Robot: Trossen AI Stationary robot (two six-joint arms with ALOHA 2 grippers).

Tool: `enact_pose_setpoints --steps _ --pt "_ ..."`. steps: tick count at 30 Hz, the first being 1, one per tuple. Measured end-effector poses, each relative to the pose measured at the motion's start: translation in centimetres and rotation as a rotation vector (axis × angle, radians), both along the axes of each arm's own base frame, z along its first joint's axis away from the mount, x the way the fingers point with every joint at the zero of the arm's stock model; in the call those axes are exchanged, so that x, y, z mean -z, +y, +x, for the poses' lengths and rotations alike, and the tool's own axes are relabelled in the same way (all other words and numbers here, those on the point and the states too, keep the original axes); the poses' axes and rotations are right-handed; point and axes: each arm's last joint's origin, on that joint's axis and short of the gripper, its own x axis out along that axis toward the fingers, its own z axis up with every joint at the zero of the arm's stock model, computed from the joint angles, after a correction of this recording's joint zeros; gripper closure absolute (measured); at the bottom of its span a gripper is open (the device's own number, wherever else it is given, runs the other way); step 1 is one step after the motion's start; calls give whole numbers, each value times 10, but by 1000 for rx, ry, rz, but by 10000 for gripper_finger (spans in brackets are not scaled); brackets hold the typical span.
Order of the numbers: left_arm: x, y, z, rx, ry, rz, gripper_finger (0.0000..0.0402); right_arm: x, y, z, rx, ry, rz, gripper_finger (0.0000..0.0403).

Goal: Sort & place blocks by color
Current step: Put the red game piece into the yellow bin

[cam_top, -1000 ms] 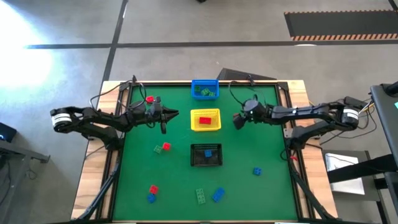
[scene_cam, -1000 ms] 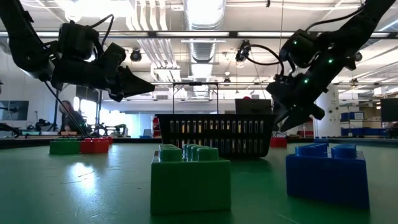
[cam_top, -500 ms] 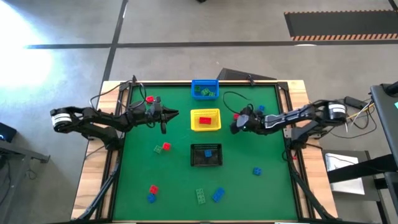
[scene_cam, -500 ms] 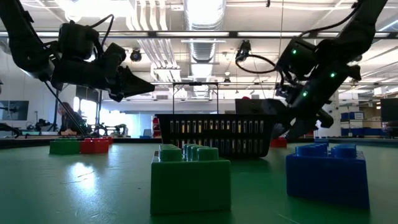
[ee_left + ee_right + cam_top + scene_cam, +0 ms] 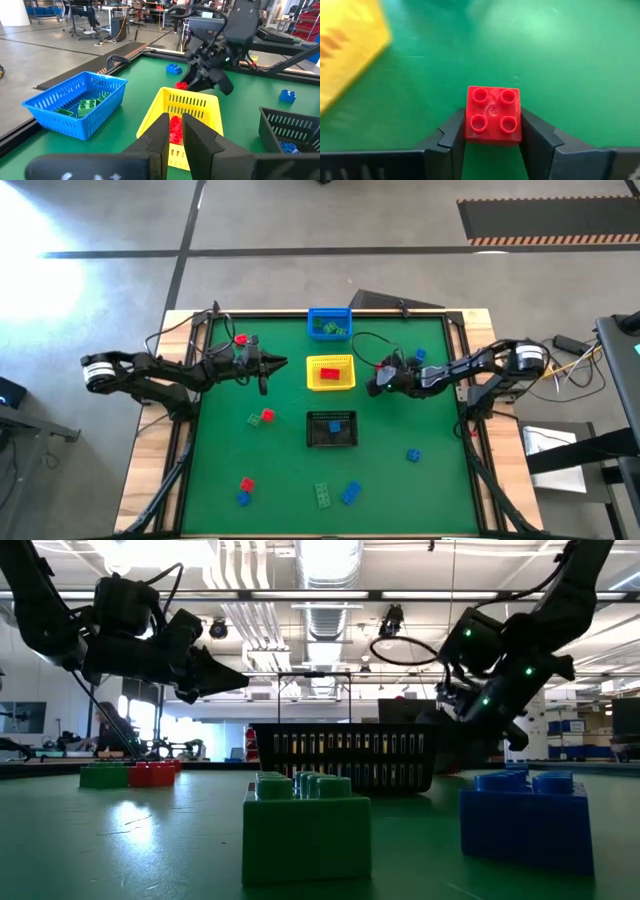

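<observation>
A red block [image 5: 493, 107] lies studs up on the green table [image 5: 420, 410], right of the yellow basket [image 5: 330, 372]. My right gripper [image 5: 493, 131] is low over the table, shut on this block. My left gripper [image 5: 278, 362] hovers shut and empty left of the yellow basket, which holds a red block [image 5: 174, 127]. The blue basket [image 5: 329, 323] holds green blocks, and the black basket [image 5: 331, 429] holds a blue one. Loose red, green and blue blocks lie around the table, such as a red one [image 5: 267, 415] and a blue one [image 5: 413, 454]. My right gripper pinches the red block by two opposite side walls [image 5: 470, 131], one finger [image 5: 451, 136] on each side. The fingers come slanting down from the table's right. The block sits level on the table with its studs up.
A blue block [image 5: 418, 355] lies just behind the right gripper. Near the front edge lie a green block [image 5: 323, 494], a blue block [image 5: 351, 493] and a red and blue pair [image 5: 245, 490]. One red block [image 5: 241, 339] sits at the far left. Cables run along both table sides.
My right gripper has come down to the table and moved a little toward the yellow basket, onto the red block beside it. Its arm has stretched out lower over the table.
</observation>
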Motion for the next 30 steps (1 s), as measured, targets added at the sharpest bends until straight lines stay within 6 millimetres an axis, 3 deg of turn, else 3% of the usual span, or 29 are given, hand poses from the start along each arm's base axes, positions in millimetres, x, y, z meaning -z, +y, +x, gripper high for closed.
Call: enact_pose_setpoints --steps 8,18,22,30 --pt "0 0 0 0 0 0 369 -43 8 5 -207 -191 21 272" --pt "0 0 0 -5 -1 1 369 -97 25 65 -560 -233 -75 272" --pt "0 0 0 -5 -1 1 369 -95 20 95 -633 -142 -72 272" --pt "0 0 0 -4 1 0 369 -67 2 149 -706 45 14 272"
